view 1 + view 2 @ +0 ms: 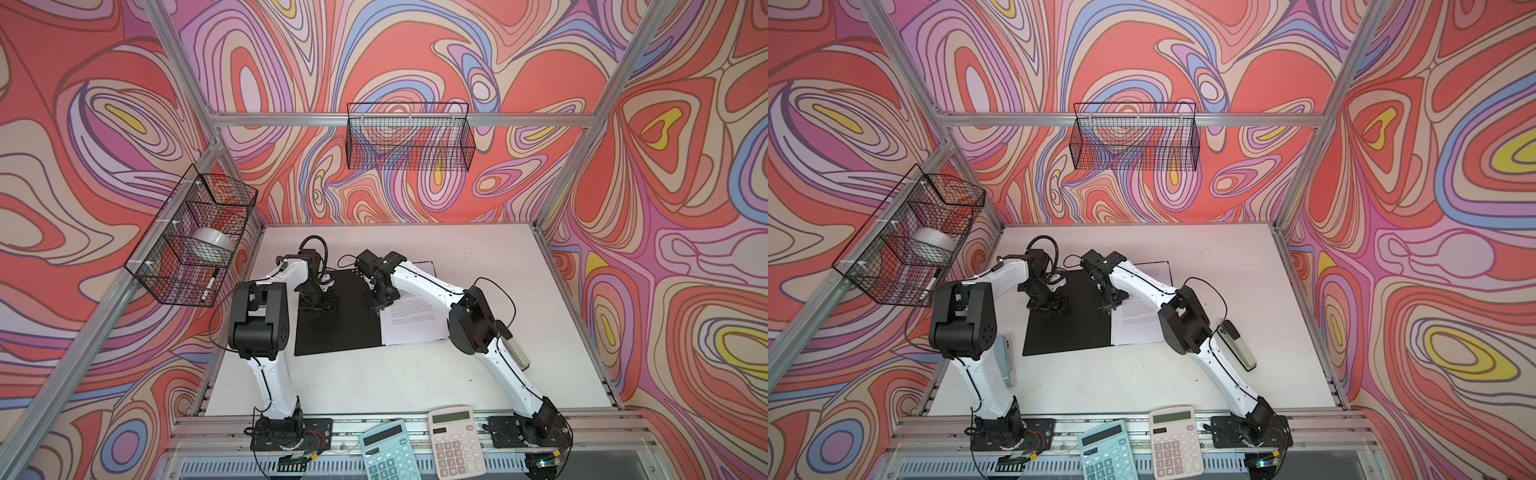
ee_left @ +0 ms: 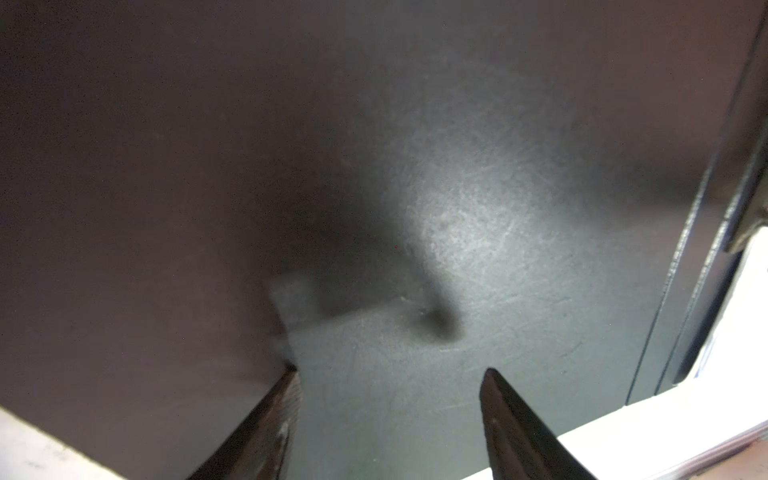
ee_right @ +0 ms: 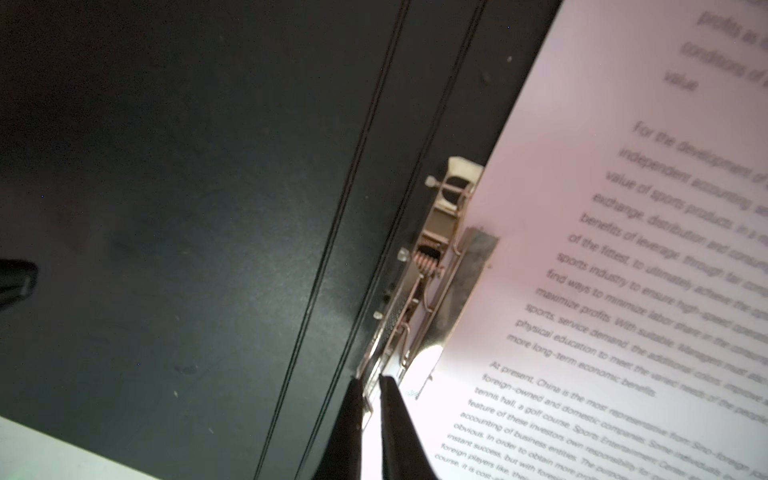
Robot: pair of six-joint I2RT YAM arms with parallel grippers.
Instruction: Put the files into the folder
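The folder [image 1: 332, 328] [image 1: 1067, 328] lies open on the white table, black inside up. The files [image 1: 415, 320] [image 1: 1138, 328], white printed sheets, rest on its right half. My left gripper [image 1: 318, 305] [image 2: 391, 370] is open, tips down on the folder's bare left cover [image 2: 457, 187] with nothing between them. My right gripper [image 1: 378, 305] [image 3: 370, 377] is at the spine, shut on the end of the metal clip [image 3: 436, 257]. In the right wrist view the files [image 3: 623, 249] reach up to the clip beside the black cover [image 3: 166, 208].
Two calculators [image 1: 386, 453] [image 1: 455, 440] lie at the front edge. A stapler [image 1: 515, 349] sits by the right arm. A wire basket [image 1: 195, 237] on the left wall holds a white bowl [image 1: 212, 245] and a marker. Another basket [image 1: 409, 137] hangs on the back wall.
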